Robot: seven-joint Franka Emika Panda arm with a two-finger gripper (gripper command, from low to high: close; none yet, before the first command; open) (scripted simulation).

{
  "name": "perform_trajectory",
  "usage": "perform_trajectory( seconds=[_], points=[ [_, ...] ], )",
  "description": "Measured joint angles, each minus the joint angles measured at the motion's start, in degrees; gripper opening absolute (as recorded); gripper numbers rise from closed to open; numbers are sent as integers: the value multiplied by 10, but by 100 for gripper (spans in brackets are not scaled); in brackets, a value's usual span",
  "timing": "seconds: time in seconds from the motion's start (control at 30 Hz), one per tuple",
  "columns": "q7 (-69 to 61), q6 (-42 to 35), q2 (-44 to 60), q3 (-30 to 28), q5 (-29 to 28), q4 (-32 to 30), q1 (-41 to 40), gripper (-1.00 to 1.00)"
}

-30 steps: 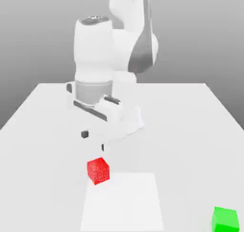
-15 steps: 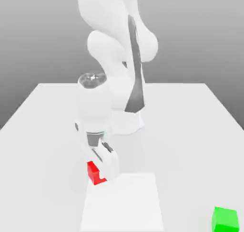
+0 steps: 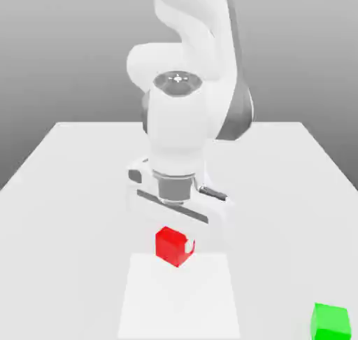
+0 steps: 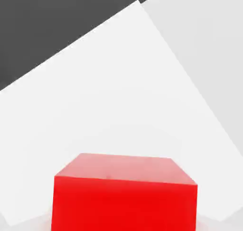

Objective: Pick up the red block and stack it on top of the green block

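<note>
The red block (image 3: 173,245) is in the lower middle of the exterior view, just under the white hand of the arm, and it seems lifted a little above the desk (image 3: 63,192), though the gap is hard to judge. The claw (image 3: 176,245) is closed on it: a small white finger pad (image 3: 189,245) presses its right face, and the other finger is hidden behind the block. In the hand view the block (image 4: 124,192) sits close to the camera, between the fingers.

I judge the block to be light and stiff, a rigid cube with flat, smooth faces. It will not bend, but it could slip or turn if the hold is off centre. The best hold is on two opposite side faces, near the middle of them.

Counted: one red block, one green block (image 3: 330,322) in the lower right corner, well apart from the red one, and one brighter white square patch (image 3: 178,300) on the desk.
</note>
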Motion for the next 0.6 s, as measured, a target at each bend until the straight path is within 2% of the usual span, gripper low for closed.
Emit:
perform_trajectory(
  seconds=[0.37,0.5,0.53,0.6],
  points=[
    [-230,-101,135,106,-58,227,92,-100],
    [-221,-52,211,88,-102,249,120,-100],
    [-217,-42,223,83,-108,251,125,100],
    [-217,-42,223,83,-108,251,125,100]
  ],
)
